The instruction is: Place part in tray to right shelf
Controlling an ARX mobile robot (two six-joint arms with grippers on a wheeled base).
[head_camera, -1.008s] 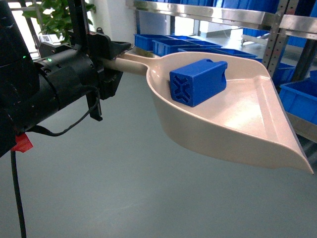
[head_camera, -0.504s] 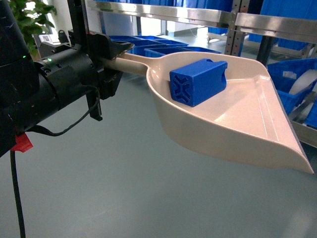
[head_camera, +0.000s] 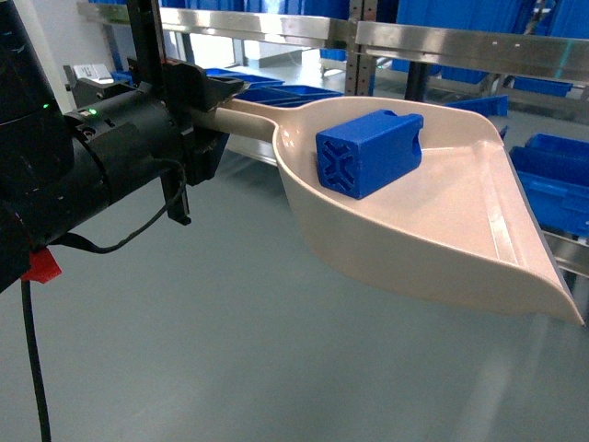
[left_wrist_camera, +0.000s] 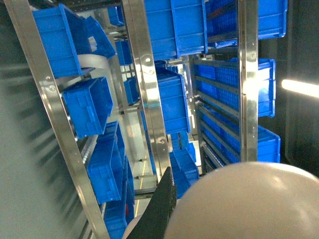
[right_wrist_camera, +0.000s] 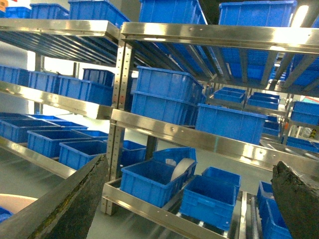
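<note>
Clamped on the long handle of the beige plastic dustpan-shaped tray [head_camera: 433, 221], the left gripper [head_camera: 213, 103] was seen carrying it level; the boxy bright-blue plastic part [head_camera: 368, 152] lay inside. The steel right shelf [head_camera: 442, 37] was near, delivery pending. The right gripper [right_wrist_camera: 189, 199] was held apart, with nothing between its fingers.

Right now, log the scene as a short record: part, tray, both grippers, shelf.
part: blue block lying on its side inside the tray, X-ribbed end facing the camera
tray: beige dustpan-shaped scoop held in the air above the grey floor, handle to the left
left gripper: shut on the tray handle
right gripper: open, holding nothing, fingers apart in the right wrist view
shelf: steel rack with blue crates ahead; part not yet on it
</note>
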